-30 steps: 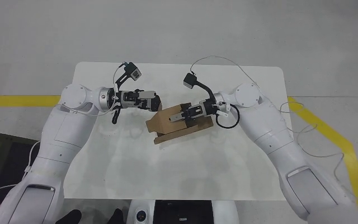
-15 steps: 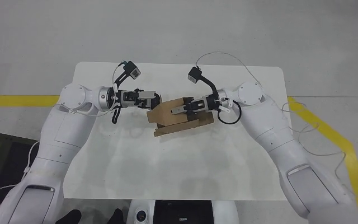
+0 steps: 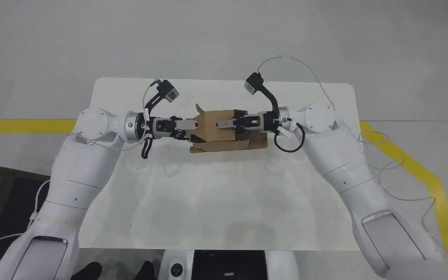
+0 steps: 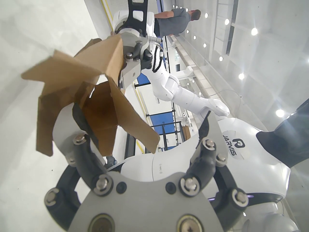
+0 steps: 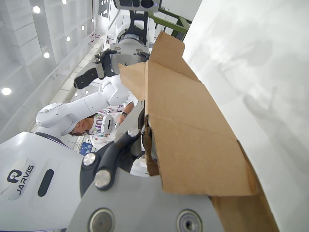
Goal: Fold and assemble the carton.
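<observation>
White arms [image 3: 80, 168], black cables [image 4: 157, 60], silver screws [image 4: 102, 183]

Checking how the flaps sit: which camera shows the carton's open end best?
The left wrist view: it looks into the carton through its open end, flaps splayed outward. The top view shows the carton whole from above, not its inside. The right wrist view shows its outer side panel.

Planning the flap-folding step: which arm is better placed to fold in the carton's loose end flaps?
Left, probably. The left gripper is open right at the splayed end flaps, while the right gripper is clamped on the carton wall, holding it.
</observation>
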